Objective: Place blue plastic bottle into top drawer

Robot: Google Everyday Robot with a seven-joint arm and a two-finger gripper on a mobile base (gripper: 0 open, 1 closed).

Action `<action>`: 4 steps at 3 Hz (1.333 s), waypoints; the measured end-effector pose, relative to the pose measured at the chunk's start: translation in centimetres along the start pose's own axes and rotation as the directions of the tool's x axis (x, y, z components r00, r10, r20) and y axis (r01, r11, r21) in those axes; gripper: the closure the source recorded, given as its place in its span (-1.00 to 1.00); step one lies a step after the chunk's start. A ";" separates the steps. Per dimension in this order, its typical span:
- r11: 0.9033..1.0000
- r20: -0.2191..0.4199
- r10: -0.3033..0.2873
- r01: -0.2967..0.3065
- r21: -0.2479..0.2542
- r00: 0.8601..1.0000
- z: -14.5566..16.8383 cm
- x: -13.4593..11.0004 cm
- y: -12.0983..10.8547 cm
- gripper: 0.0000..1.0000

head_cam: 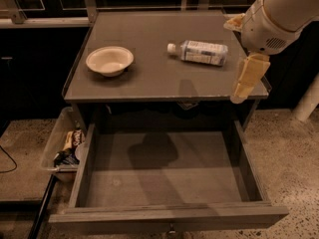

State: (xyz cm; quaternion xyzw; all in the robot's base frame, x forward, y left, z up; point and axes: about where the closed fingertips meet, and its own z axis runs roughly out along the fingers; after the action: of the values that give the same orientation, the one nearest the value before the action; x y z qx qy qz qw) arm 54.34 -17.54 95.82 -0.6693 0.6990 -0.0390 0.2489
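Observation:
The blue plastic bottle (202,52) lies on its side on the grey counter top (149,78), right of centre, white cap pointing left. The top drawer (164,176) below the counter is pulled wide open, its flat grey floor bare, with a small knob on its front panel (169,218). My gripper (247,78) hangs from the white arm at the counter's right edge, just right of and a little in front of the bottle, not touching it.
A cream bowl (109,59) stands on the left part of the counter. A clear plastic bin of snacks (62,144) sits on the floor left of the drawer. A white post (306,101) stands at the far right.

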 end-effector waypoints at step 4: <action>0.997 0.076 0.055 -0.059 0.053 0.996 6.7 3.9 -8.2 -1.00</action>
State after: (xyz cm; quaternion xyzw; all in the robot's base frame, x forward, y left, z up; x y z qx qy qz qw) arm 64.65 -20.28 92.00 -0.6428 0.7068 -0.0262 0.2941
